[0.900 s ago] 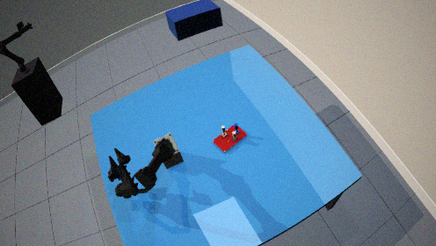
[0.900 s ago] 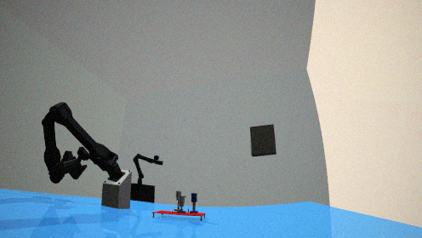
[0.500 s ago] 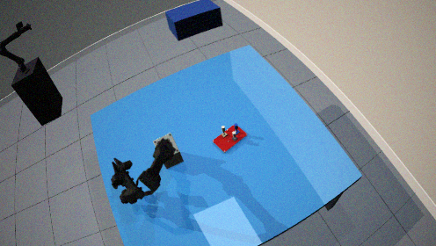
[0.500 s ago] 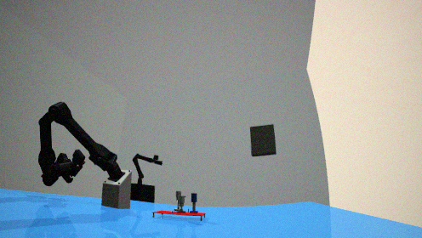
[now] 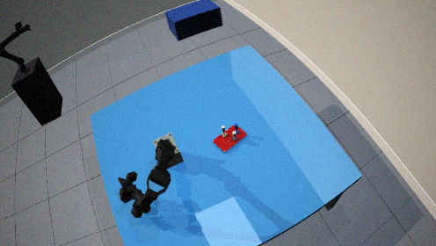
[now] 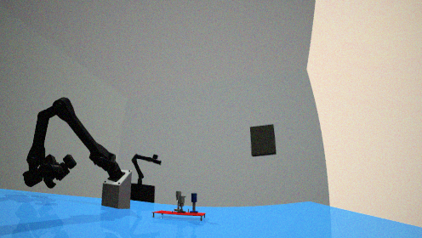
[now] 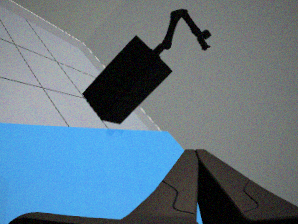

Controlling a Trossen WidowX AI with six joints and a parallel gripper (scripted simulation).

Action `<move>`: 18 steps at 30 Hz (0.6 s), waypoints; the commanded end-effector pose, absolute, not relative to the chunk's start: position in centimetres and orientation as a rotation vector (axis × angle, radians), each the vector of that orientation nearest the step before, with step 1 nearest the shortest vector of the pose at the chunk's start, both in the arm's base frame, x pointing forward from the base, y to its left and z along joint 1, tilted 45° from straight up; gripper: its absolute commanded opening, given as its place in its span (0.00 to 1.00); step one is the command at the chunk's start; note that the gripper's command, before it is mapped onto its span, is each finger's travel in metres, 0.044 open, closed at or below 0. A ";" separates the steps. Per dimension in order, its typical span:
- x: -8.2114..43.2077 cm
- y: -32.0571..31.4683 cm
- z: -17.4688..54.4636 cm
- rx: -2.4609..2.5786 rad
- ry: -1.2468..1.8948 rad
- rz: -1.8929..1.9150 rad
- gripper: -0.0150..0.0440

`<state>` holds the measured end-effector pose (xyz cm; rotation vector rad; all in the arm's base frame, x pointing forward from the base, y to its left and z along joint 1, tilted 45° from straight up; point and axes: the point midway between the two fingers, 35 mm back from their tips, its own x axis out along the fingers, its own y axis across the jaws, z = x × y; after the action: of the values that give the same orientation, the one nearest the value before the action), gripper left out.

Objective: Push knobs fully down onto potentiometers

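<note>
The red circuit board point(image 5: 223, 145) point(image 6: 163, 212) stands on short legs on the blue table, to the right of the arm's base. Three upright parts stand on it: a blue knob point(image 5: 236, 126) point(image 6: 194, 197), a taller pale knob point(image 5: 223, 127) point(image 6: 179, 194) and a lower pale knob point(image 5: 234, 133) point(image 6: 182, 199). The blue and taller pale knobs stand high above the board; the gaps beneath are too small to judge exactly. My gripper point(image 7: 194, 158) is shut with nothing between its fingertips. It is far from the board, on the other side of the arm's base. The board is outside the wrist view.
My arm's base block point(image 5: 174, 141) point(image 6: 116, 195) stands between the gripper and the board. A black pedestal point(image 5: 37, 92) point(image 6: 143, 192) point(image 7: 127, 80) with another small arm stands beyond the table. A blue box point(image 5: 193, 19) is on the floor behind the table.
</note>
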<state>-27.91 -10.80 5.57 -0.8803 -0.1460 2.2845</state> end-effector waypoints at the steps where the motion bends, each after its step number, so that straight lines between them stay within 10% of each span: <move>1: -27.5 -13.0 6.4 -0.895 -0.055 2.360 0.25; 18: -23.3 -22.8 10.4 -1.051 0.270 2.685 0.25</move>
<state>-24.15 -21.27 9.40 -1.0207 0.1953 2.6350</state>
